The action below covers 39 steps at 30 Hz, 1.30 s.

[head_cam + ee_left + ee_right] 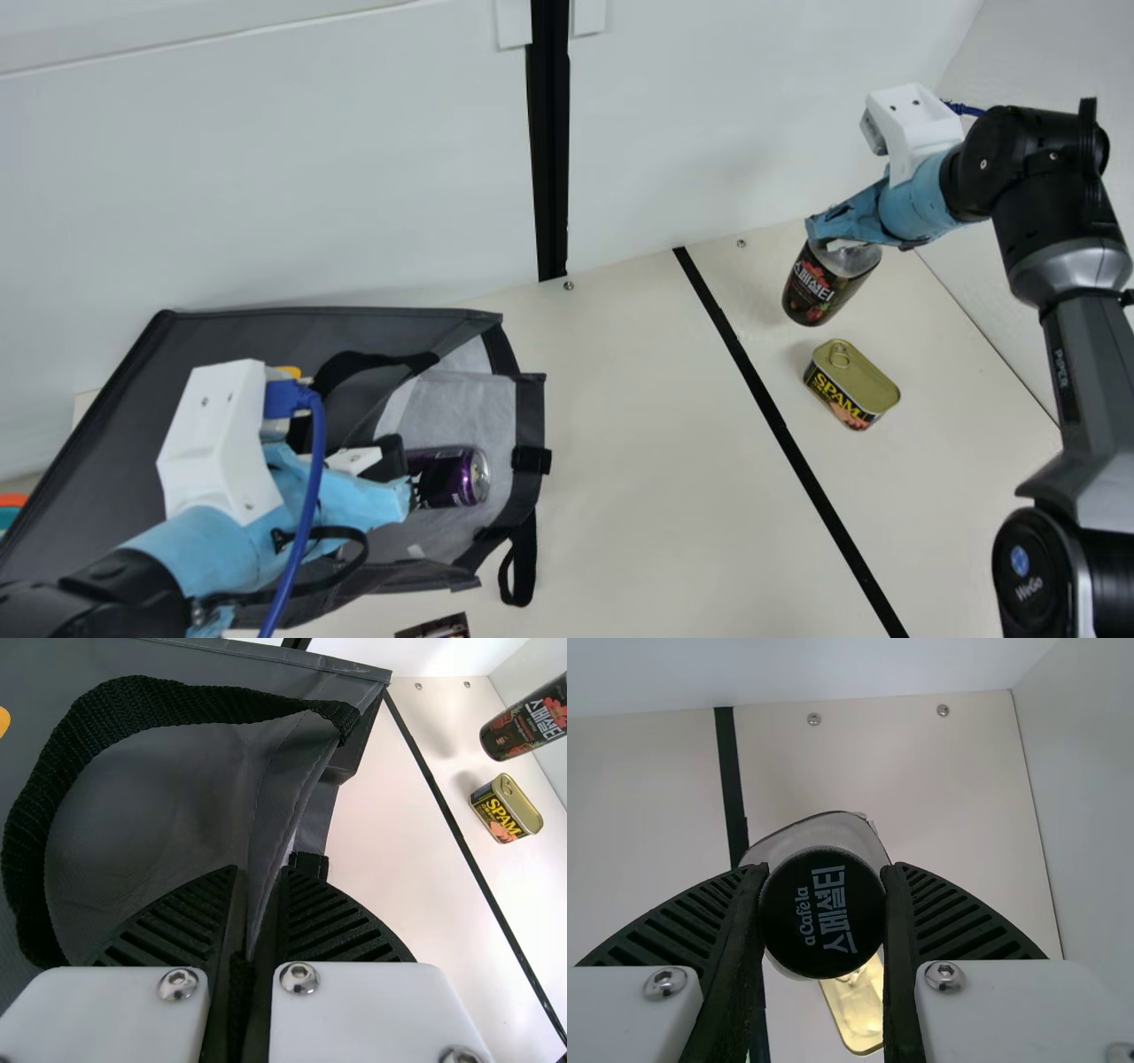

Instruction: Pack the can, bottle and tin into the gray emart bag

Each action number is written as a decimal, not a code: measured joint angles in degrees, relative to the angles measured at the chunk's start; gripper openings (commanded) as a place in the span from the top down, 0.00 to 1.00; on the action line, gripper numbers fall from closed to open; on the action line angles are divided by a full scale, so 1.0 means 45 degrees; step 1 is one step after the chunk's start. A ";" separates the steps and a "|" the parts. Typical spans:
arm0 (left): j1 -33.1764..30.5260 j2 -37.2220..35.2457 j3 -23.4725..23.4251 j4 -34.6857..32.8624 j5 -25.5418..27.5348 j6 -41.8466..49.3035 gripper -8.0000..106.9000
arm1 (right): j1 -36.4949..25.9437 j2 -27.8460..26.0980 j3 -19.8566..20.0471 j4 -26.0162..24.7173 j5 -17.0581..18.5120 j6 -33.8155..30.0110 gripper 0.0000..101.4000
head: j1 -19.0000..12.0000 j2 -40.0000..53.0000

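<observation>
Bottle (819, 288) (black cap (822, 943), pale lettering) sits in the right hand (826, 236).

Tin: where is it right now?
In the main view, the tin sits to the right of the black stripe, just below the bottle in the right gripper.
</observation>
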 measured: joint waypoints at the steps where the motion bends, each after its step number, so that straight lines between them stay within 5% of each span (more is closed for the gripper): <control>1: 0.0000 0.0000 0.0000 0.0000 0.0000 0.0000 0.84 | 0.0080 -0.0130 0.0102 0.0003 0.0000 0.0021 1.00 | 0.0000 0.0000; 39: 0.0000 0.0000 0.0000 0.0000 0.0000 0.0000 0.84 | 0.3502 -0.3622 0.3023 -0.0702 0.0138 0.1238 1.00 | 0.0000 0.0000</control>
